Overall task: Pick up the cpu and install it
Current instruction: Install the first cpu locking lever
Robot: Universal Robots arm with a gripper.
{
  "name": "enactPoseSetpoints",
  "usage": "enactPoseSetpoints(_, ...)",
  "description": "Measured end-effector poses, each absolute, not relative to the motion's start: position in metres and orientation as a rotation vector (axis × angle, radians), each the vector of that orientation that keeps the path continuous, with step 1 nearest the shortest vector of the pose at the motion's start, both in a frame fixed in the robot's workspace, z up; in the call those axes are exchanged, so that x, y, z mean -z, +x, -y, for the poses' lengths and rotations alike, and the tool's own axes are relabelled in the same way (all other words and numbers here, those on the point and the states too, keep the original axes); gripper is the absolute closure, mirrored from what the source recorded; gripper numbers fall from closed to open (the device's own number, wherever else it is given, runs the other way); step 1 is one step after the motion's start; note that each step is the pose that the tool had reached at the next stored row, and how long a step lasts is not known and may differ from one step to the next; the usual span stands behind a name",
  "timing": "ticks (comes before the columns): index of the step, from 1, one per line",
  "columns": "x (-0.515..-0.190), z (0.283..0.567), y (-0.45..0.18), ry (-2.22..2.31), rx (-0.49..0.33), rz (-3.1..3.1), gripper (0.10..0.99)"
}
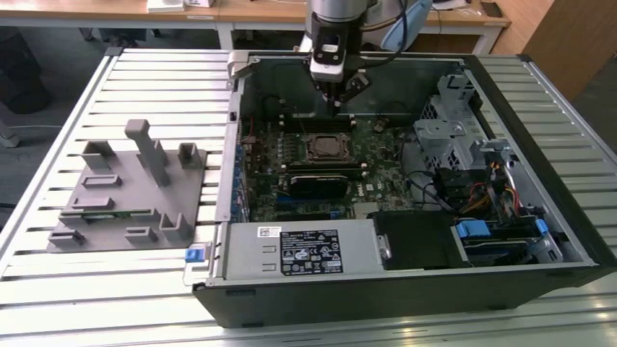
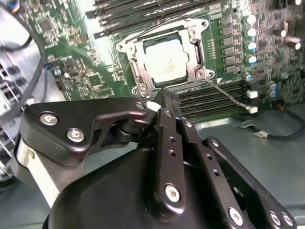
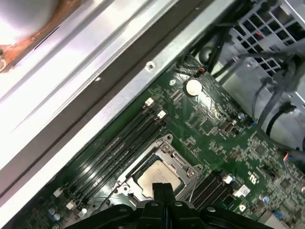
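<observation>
The cpu lies flat in the motherboard socket, its silver top showing inside the metal socket frame. Both wrist views show the cpu just beyond the fingertips. My gripper hangs above the board, a little behind the socket, inside the open computer case. Its black fingers are pressed together with nothing between them, and the gripper does not touch the chip.
A grey fixture plate with upright blocks lies on the slatted table at the exterior view's left. Inside the case are the power supply, a metal drive cage, loose cables and memory slots.
</observation>
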State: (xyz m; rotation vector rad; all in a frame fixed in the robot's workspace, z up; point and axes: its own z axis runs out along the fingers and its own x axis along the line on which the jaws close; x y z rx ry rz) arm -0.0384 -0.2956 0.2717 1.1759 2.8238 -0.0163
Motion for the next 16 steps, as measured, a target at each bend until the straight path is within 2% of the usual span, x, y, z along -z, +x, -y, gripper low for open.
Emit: enactPoseSetpoints(16, -0.2712, 0.2956, -0.0385, 0.926, 0.028, -2.969, 0.965)
